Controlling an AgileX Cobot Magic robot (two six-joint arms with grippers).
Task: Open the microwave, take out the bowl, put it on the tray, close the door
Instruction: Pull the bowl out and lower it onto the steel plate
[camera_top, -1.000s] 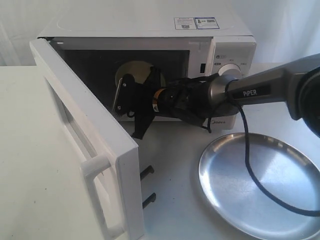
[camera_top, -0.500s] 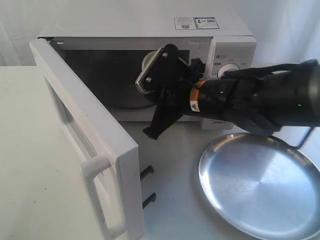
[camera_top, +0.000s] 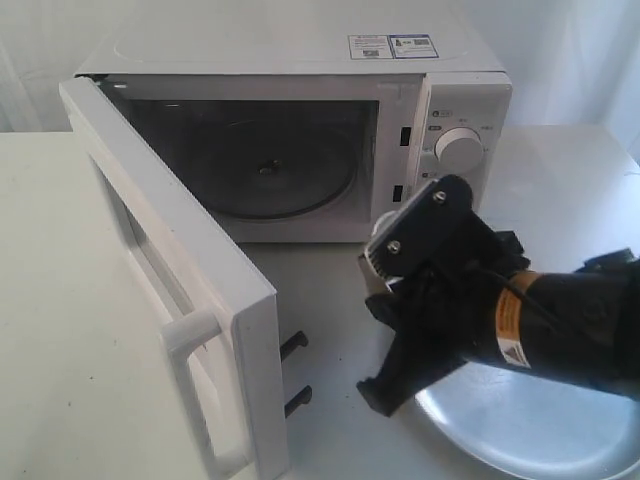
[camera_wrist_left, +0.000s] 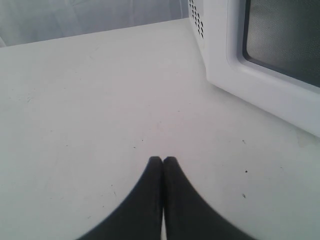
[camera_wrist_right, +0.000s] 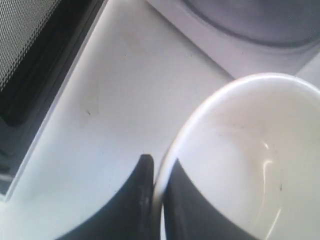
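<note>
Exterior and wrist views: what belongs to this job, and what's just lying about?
Job: microwave, door, bowl held in right gripper, tray.
Just there: glass turntable, stickers, table.

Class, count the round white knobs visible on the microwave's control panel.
1. The round white knob sits on the control panel of the boxy white microwave, right of the open cavity. The black right hand blocks the panel below it, so another may be hidden.
</note>
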